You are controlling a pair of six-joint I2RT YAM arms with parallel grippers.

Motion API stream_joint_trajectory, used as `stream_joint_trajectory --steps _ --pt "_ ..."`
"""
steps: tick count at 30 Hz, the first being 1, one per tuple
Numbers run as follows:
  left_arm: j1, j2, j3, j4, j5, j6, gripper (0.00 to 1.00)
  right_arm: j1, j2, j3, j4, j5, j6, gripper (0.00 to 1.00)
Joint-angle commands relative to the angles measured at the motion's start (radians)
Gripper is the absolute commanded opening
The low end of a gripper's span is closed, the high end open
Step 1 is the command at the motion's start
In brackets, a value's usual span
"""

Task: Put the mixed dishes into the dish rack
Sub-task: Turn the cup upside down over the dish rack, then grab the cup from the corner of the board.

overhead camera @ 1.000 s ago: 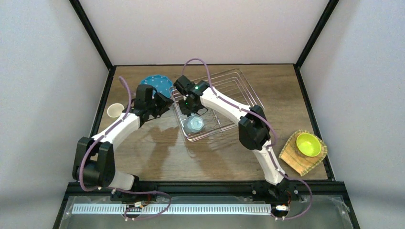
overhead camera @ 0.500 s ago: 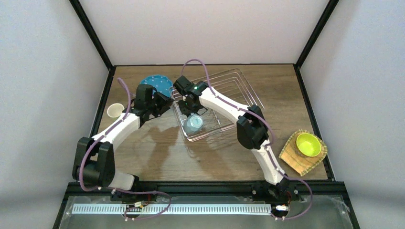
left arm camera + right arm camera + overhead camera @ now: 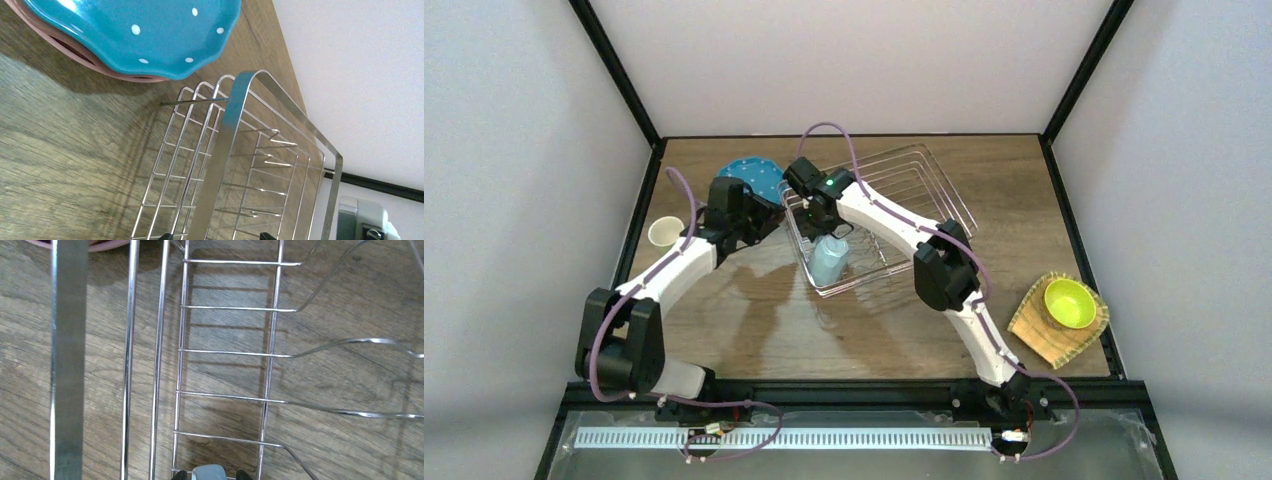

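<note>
Loading is barely getting going: the right claw (image 3: 826,232) is clenching the blue mug (image 3: 829,262) inside the rack (image 3: 924,180). The left claw (image 3: 762,215) is hanging released at the rack's left rim. The dotted plate (image 3: 754,178), pale mug (image 3: 664,232) and lime bowl (image 3: 1069,303) are waiting outside the rack.

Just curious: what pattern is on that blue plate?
White dots on the blue plate; clearest in left wrist view.

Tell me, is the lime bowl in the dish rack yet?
Out. The lime bowl sits on the woven tan cloth off to the right, well apart from the dish rack.
</note>
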Motion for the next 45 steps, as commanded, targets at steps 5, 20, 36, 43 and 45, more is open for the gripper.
stream_joint_trajectory --steps 5,20,36,43,45 --pt "-0.004 -0.052 -0.026 -0.028 -0.038 -0.016 1.00 0.003 -0.009 0.056 -0.008 0.036 0.003 0.55" --pt "-0.004 -0.127 -0.014 -0.074 -0.074 -0.008 1.00 -0.018 -0.097 0.064 0.011 0.070 0.017 0.62" --pt "0.004 -0.258 -0.028 -0.304 -0.295 -0.131 1.00 -0.051 -0.243 0.040 0.081 0.075 -0.038 0.68" --pt "0.004 -0.332 -0.031 -0.522 -0.492 -0.411 1.00 -0.053 -0.378 -0.136 0.193 0.073 -0.071 0.70" --pt "0.005 -0.328 -0.025 -0.554 -0.527 -0.472 1.00 -0.054 -0.412 -0.188 0.224 0.058 -0.071 0.70"
